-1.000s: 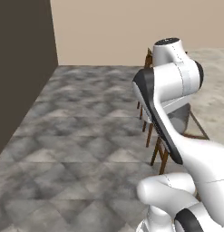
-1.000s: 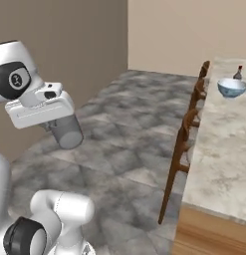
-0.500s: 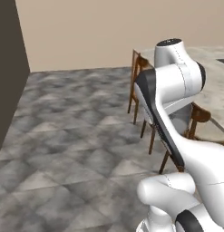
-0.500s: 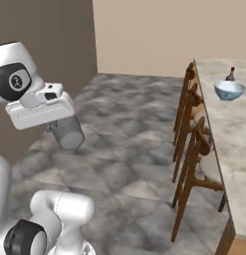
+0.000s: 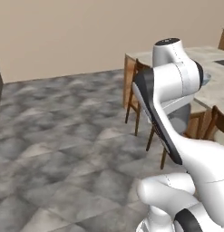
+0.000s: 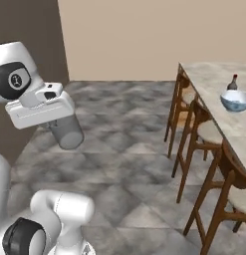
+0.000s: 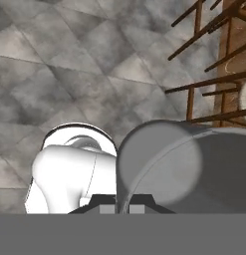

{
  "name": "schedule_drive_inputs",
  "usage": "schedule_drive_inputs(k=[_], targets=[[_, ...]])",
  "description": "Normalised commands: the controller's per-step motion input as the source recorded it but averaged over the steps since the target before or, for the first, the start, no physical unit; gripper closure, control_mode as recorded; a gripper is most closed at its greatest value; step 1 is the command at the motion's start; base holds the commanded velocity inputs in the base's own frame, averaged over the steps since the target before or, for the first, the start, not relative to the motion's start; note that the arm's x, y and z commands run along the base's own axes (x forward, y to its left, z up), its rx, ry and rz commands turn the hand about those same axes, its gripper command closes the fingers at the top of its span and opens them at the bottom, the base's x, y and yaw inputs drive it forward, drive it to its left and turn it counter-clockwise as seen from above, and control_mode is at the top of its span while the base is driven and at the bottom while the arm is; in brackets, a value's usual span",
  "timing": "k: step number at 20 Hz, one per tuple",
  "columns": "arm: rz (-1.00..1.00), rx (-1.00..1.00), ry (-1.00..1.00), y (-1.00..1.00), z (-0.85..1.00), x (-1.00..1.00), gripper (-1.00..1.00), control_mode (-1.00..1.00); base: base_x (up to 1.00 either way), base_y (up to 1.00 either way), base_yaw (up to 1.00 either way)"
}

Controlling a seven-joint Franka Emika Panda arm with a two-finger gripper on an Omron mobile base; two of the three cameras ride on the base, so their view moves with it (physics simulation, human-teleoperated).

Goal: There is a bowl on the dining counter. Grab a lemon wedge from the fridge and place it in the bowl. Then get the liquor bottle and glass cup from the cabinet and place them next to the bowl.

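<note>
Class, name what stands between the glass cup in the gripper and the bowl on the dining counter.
Right base view: wooden stools line the floor between the glass cup and the bowl.

Glossy white robot arm (image 5: 177, 86) of rounded, bulbous segments, with black joint bands and a boxy white hand (image 6: 42, 107).

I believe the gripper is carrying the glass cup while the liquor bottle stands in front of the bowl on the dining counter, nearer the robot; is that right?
Not quite: the liquor bottle stands behind the bowl, on its far side from the robot, as the right base view shows. The rest holds: both are on the dining counter, and the gripper carries the glass cup.
</note>
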Motion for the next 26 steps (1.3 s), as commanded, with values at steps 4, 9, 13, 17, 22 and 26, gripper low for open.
schedule_drive_inputs(k=[4, 9, 13, 17, 22, 26], targets=[[0.0, 0.0, 0.0, 0.0, 0.0, 0.0, 1.0, 1.0, 1.0, 0.6, -0.39], [0.0, 0.0, 0.0, 0.0, 0.0, 0.0, 1.0, 1.0, 1.0, 0.52, -0.41], [0.0, 0.0, 0.0, 0.0, 0.0, 0.0, 1.0, 1.0, 0.99, 0.4, -0.45], [0.0, 0.0, 0.0, 0.0, 0.0, 0.0, 1.0, 1.0, 0.93, 0.31, -0.49], [0.0, 0.0, 0.0, 0.0, 0.0, 0.0, 1.0, 1.0, 0.85, 0.21, -0.51], [0.0, 0.0, 0.0, 0.0, 0.0, 0.0, 1.0, 1.0, 0.76, 0.09, -0.52]])
